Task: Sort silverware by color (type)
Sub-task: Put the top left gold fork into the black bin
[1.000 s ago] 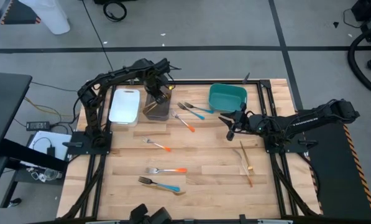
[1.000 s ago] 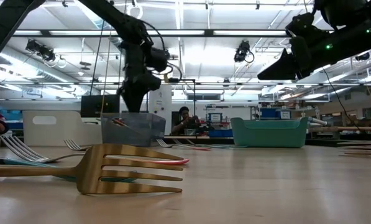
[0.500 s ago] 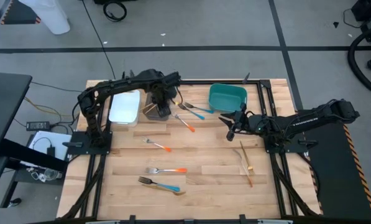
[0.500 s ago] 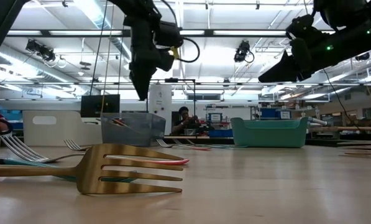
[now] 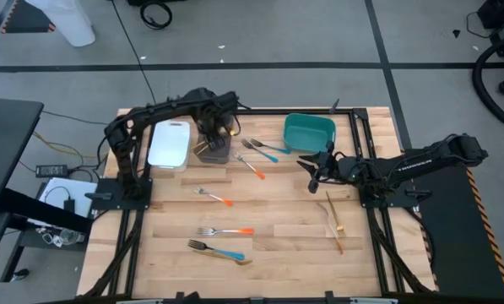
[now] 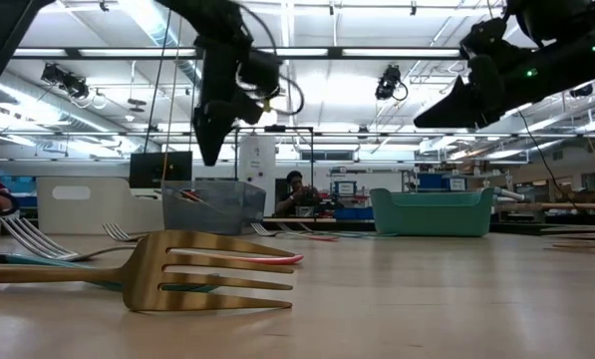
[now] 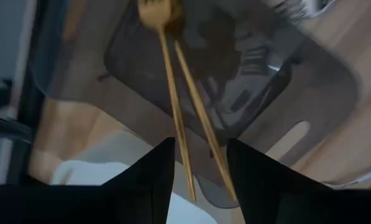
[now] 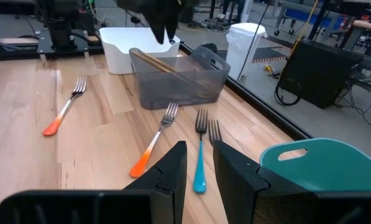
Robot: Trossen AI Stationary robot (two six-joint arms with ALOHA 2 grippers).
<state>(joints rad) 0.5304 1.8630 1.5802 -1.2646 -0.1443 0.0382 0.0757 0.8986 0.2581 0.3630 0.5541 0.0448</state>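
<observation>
Overhead, the left tool (image 5: 215, 127) hung above the grey-brown bin (image 5: 212, 149) at the far left of the surface (image 5: 277, 228), its fingers (image 7: 149, 177) parted a little with nothing held between them. Two gold utensils (image 7: 188, 118) lay slanted inside that bin, directly beneath it. The white bin (image 5: 169, 143) stood just left of the grey-brown one. The right tool (image 5: 312, 169) hovered near the middle of the surface, just in front of the teal bin (image 5: 309, 132), slightly open and empty. Between the two bins lay an orange-handled fork (image 8: 153, 144) and two blue-handled forks (image 8: 199, 155). Another orange fork (image 5: 214, 197) lay toward the centre, an orange one (image 5: 224, 230) and a blue one (image 5: 218, 251) at the near edge. Gold and orange-brown silverware rested on the right. No writing could be read.
</observation>
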